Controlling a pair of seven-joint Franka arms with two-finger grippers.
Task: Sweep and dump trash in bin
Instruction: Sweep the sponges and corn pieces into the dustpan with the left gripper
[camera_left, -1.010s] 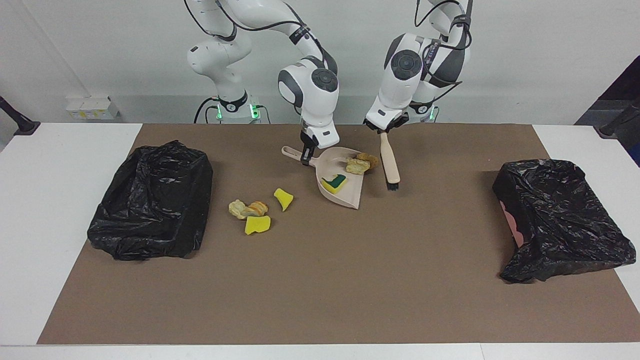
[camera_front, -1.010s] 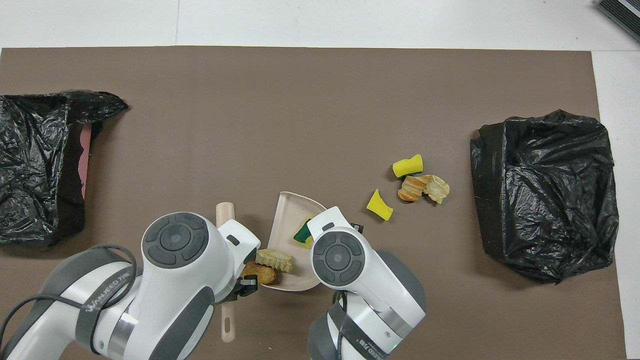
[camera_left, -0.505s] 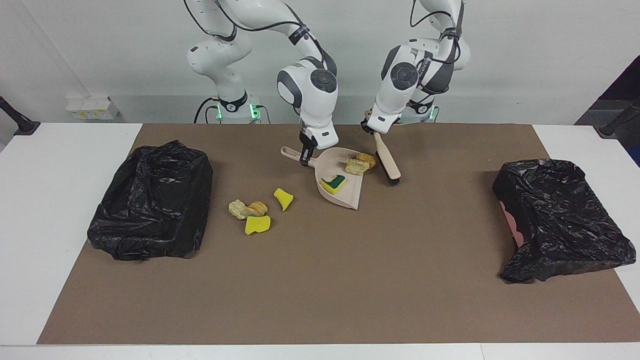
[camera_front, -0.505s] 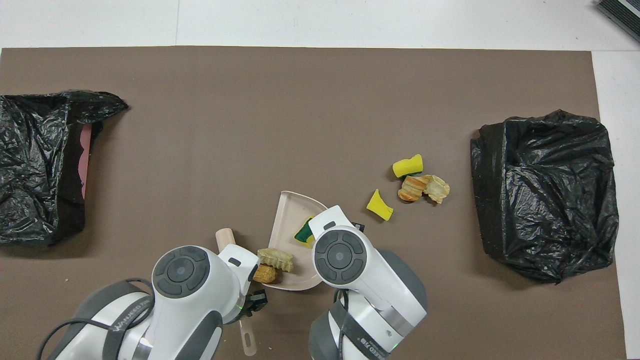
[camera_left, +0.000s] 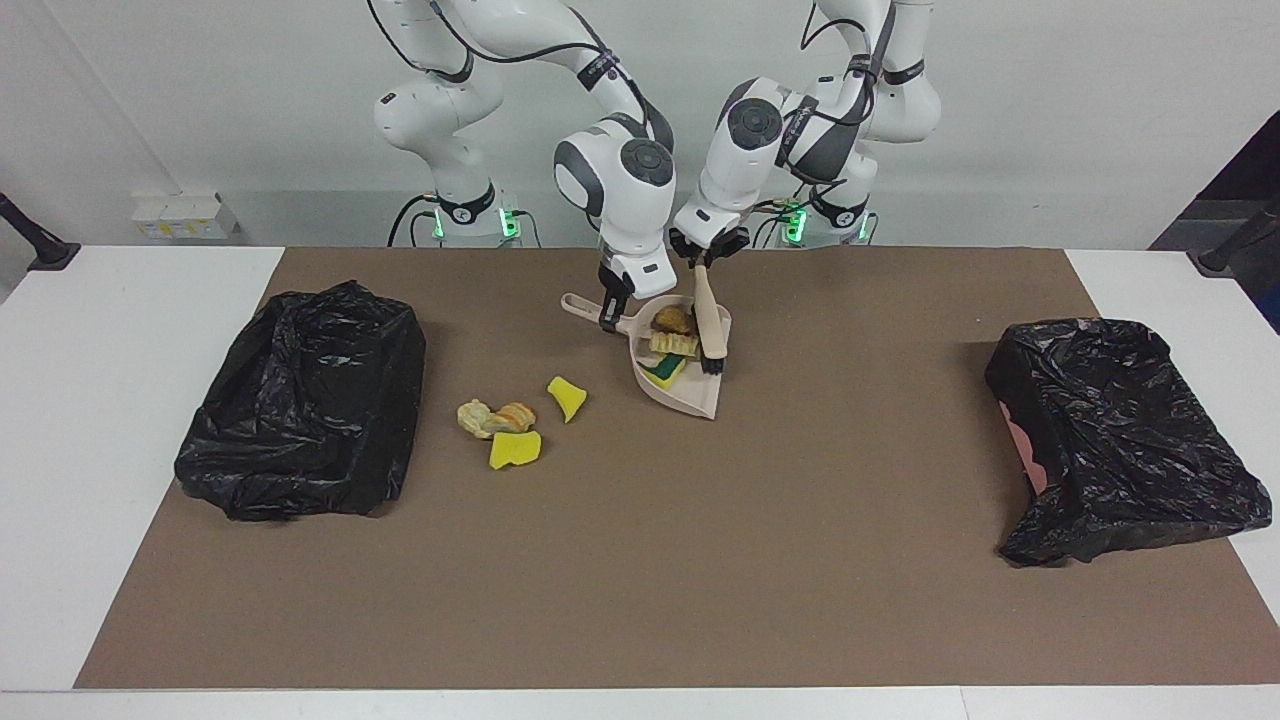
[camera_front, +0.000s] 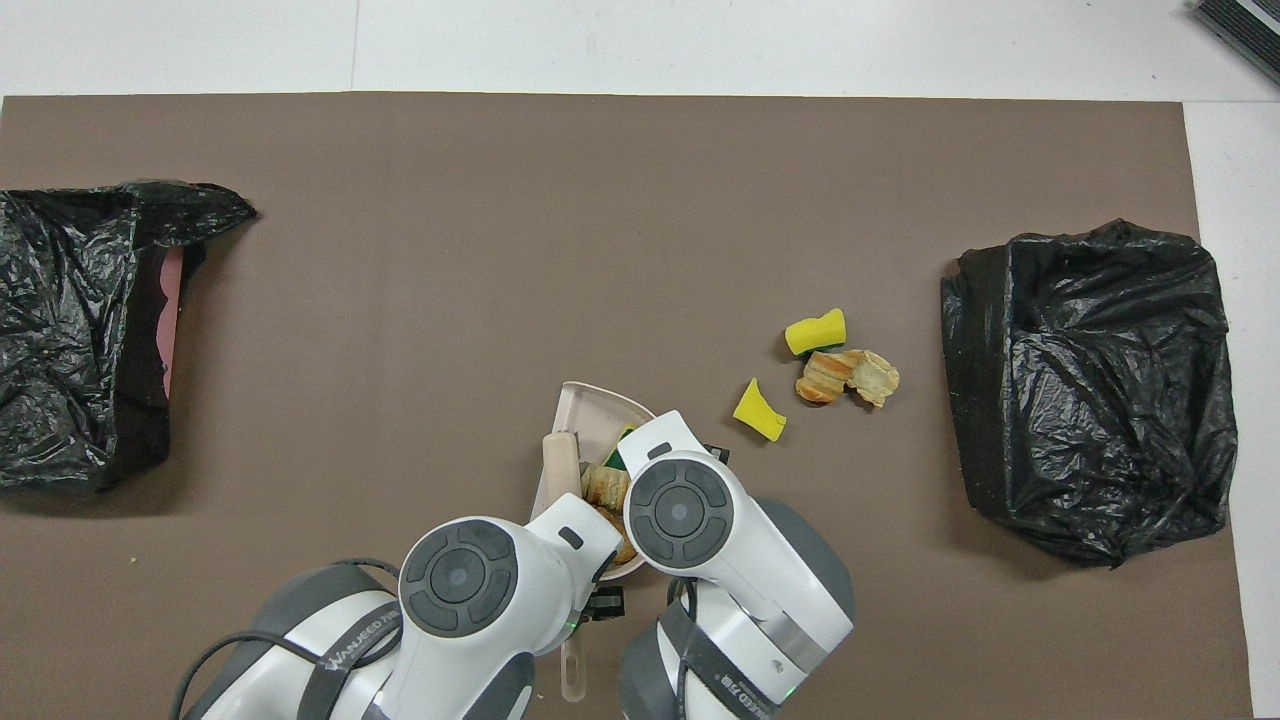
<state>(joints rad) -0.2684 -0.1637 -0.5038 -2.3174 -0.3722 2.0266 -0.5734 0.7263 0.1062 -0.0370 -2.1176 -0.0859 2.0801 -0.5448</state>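
Observation:
My right gripper (camera_left: 610, 312) is shut on the handle of a beige dustpan (camera_left: 695, 395) that rests on the brown mat. My left gripper (camera_left: 702, 262) is shut on the handle of a wooden brush (camera_left: 710, 328), whose bristles (camera_left: 712, 365) stand inside the pan. Three scraps of trash lie in the pan: a brown lump (camera_left: 672, 320), a tan lump (camera_left: 673, 343) and a yellow-green sponge bit (camera_left: 663, 368). Several more scraps lie on the mat toward the right arm's end: tan lumps (camera_left: 495, 417) and two yellow bits (camera_left: 567, 397) (camera_left: 515, 450). In the overhead view the arms hide both grippers and most of the pan (camera_front: 590, 405).
A bin lined with a black bag (camera_left: 305, 400) stands toward the right arm's end, beside the loose scraps. A second black-bagged bin (camera_left: 1120, 440) stands toward the left arm's end. The brown mat (camera_left: 640, 580) covers most of the white table.
My left gripper has swept the brush toward the right arm's end and into the pan. The two lumps moved from the pan's side edge deeper in, against the sponge bit. The dustpan stayed put.

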